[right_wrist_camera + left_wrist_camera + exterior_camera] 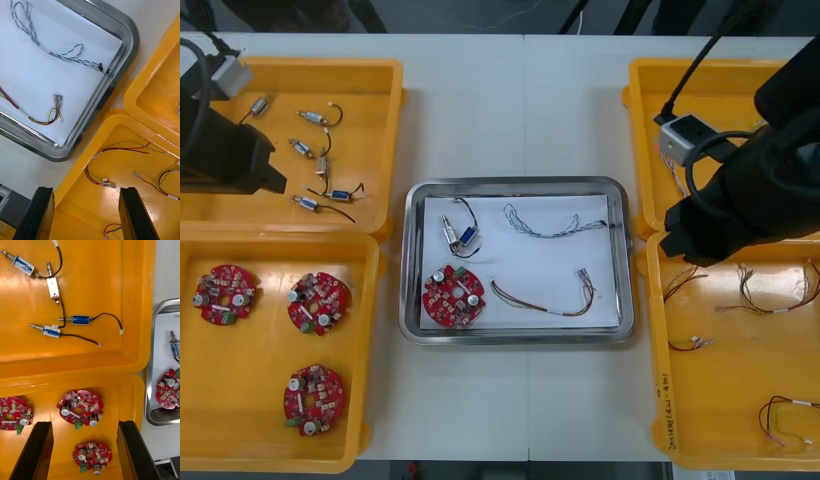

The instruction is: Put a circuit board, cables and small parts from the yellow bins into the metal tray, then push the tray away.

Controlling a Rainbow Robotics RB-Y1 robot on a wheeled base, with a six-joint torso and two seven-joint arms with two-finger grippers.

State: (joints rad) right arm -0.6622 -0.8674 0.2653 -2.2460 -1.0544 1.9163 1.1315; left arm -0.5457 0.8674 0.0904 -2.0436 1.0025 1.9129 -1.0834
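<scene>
Metal tray [112, 82] sits apparently just left of the right gripper [85, 192], fingers spread.

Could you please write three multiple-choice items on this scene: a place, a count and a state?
1. Where in the metal tray does the circuit board lie?
A) near-left corner
B) far-right corner
C) centre

2. How many circuit boards lie in the near-left yellow bin?
A) one
B) three
C) five

3. How do the jaws of the left gripper and right gripper stand?
A) both open, holding nothing
B) both shut on cables
C) left shut on a board, right open

Answers:
1 A, it sits by the tray's near-left rim, nearer than the small metal part.
2 B, three red boards lie apart on its floor.
3 A, each wrist view shows them apart with nothing between, the left by the near-left yellow bin, the right by the near-right yellow bin.
</scene>
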